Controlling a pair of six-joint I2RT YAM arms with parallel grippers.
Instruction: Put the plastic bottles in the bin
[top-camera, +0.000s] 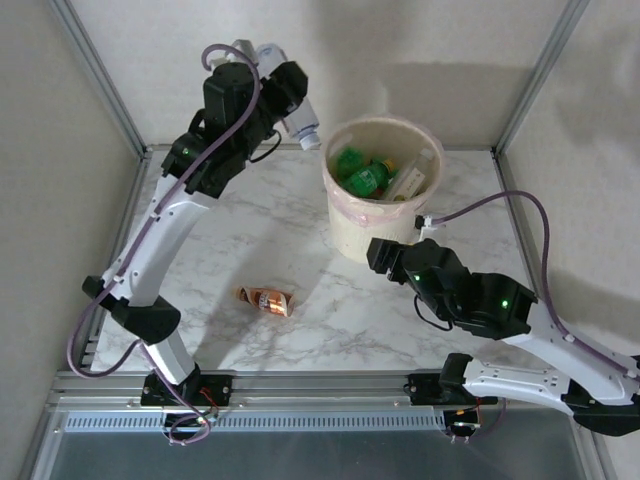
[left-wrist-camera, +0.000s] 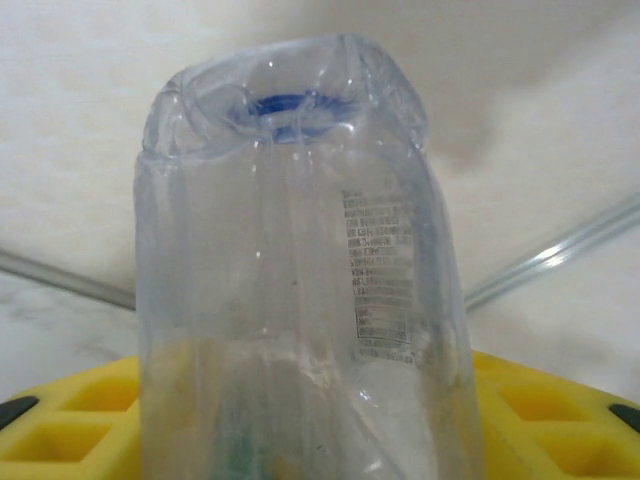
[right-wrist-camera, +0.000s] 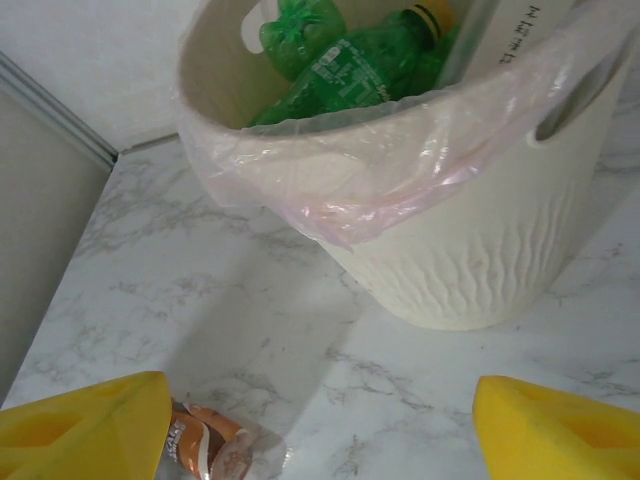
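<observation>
Left gripper clamped on clear blue-capped bottle, high left of bin. Get it fully over the rim before releasing. Right gripper jaws apart, beside bin.

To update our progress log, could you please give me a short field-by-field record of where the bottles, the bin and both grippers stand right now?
left gripper: shut on a clear bottle with a blue cap, held up in the air left of the bin
right gripper: open, empty, well above the table in front of the bin
bin: upright, lined with a pinkish bag, holding green bottles
on the table: one crumpled copper-orange labelled bottle, lying flat, untouched
outside the bin: two bottles
</observation>
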